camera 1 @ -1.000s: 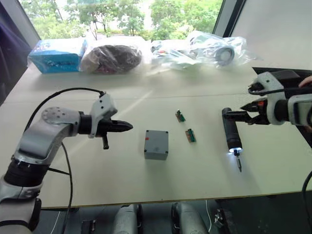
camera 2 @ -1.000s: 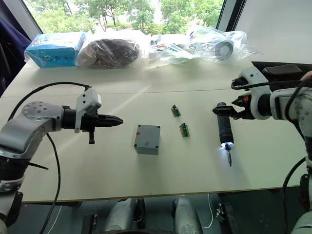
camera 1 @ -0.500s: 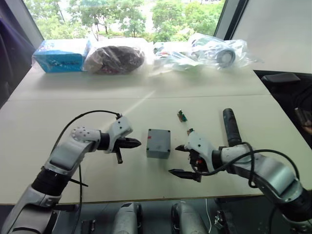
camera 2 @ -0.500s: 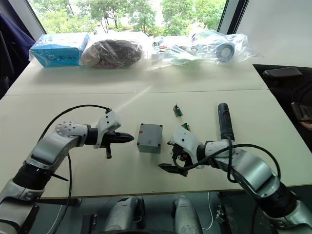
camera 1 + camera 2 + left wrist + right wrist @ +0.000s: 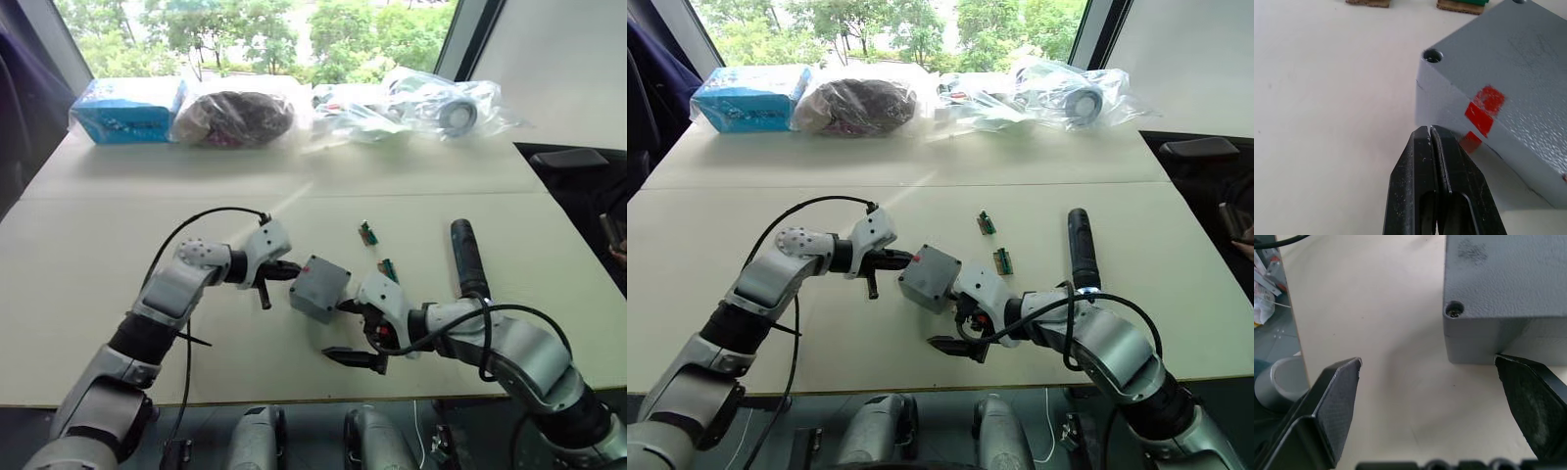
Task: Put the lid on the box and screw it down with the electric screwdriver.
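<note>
Bracketing the box (image 5: 318,288) from both sides, the two grippers look set to steady or turn it on the tabletop (image 5: 118,235). The left gripper (image 5: 1430,132) has its fingers pressed fully together, their joined tips just beside the box wall below the red marks, apparently poking or bracing rather than gripping. The right gripper (image 5: 1430,382) has its fingers spread wide: one tip touches the lower edge of the box's near wall, the other stands well clear over bare tabletop. The box sits tilted or skewed between the two sets of fingers. The lid (image 5: 1508,54) already lies on top, a seam running round beneath it, so nothing inside can be seen. One corner hole holds a screw; another looks empty. The electric screwdriver (image 5: 468,258) lies untouched beyond the right fingers, near two small green parts (image 5: 367,233). Judging by this, the box is being positioned before screwing.
</note>
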Available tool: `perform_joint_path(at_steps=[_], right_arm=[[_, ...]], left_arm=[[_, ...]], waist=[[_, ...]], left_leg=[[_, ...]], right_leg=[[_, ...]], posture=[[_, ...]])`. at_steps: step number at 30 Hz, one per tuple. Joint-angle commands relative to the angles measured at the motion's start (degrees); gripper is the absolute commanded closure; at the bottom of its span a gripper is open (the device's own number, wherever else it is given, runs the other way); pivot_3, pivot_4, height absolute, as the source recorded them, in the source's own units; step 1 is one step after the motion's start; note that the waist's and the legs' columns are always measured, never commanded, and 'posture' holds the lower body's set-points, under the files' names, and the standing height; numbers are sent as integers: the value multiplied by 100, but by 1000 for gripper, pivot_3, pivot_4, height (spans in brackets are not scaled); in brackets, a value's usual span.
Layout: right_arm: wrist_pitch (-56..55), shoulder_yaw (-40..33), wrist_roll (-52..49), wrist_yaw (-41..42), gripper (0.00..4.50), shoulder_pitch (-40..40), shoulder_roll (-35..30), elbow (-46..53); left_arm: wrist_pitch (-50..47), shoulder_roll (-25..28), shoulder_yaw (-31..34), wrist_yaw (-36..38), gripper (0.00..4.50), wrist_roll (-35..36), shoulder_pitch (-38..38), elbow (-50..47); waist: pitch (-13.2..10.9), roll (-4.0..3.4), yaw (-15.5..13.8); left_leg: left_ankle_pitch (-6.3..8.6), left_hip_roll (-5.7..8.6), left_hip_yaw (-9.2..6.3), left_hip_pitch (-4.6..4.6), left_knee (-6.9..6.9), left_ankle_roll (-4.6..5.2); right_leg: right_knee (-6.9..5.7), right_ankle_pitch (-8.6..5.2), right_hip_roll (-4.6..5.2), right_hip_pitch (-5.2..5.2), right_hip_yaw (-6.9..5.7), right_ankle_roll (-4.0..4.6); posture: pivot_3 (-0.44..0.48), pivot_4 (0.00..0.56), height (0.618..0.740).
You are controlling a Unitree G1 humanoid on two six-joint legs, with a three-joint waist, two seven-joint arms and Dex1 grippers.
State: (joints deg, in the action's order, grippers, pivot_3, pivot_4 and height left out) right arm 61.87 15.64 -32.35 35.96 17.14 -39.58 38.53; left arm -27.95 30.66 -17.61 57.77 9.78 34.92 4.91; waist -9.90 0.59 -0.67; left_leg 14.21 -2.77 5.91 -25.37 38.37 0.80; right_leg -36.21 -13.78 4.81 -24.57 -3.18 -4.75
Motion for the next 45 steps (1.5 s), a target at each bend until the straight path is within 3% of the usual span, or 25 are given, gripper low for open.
perform_joint_path(at_steps=[1, 5, 12, 21, 31, 45], right_arm=[[140, -449, -125, -34, 4, -64, -248, 419], [20, -693, 87, -17, 4, -80, -674, 416], [-1472, -17, 1172, 338, 4, 418, -761, -925], [-2934, 712, 1847, 1440, 4, 1047, -360, -2118], [-2257, 462, 1563, 1706, 4, 631, -360, -1411], [-1448, 121, 1421, 1081, 4, 145, -59, -632]], left_arm=[[145, 111, 132, -79, 4500, -147, 26, -6], [121, 494, 251, 18, 4500, -181, -235, -217], [-597, 1175, 272, 596, 4500, 423, -1237, -1679], [-1087, 676, 97, 81, 4500, 483, -1362, -2187], [-833, 225, 204, -465, 4500, 268, -912, -1649], [-825, 287, 181, -252, 4500, 349, -891, -1663]], waist=[[0, 0, 6], [0, 0, 13], [2, 1, 22], [3, 2, -4], [3, 4, -7], [3, 4, -5]], left_leg=[[0, -1, -1, 1, 0, 0], [0, -3, -3, 1, -1, 0], [0, -6, 0, 3, -3, 0], [0, 0, 5, 2, 2, 0], [-3, -1, 6, 2, 7, -4], [-3, -4, 3, 3, 8, -5]], right_leg=[[0, 0, -1, 0, 0, 0], [-1, -1, -1, -2, 0, 1], [-1, -4, 1, -3, 3, 7], [-1, -1, -1, 1, 2, 1], [-5, 0, -3, 6, -3, 0], [-12, 0, -5, 4, -3, 1]], posture=[[0, 150, 740], [0, 150, 740], [0, 150, 740], [0, 150, 740], [0, 150, 740], [0, 150, 740]])
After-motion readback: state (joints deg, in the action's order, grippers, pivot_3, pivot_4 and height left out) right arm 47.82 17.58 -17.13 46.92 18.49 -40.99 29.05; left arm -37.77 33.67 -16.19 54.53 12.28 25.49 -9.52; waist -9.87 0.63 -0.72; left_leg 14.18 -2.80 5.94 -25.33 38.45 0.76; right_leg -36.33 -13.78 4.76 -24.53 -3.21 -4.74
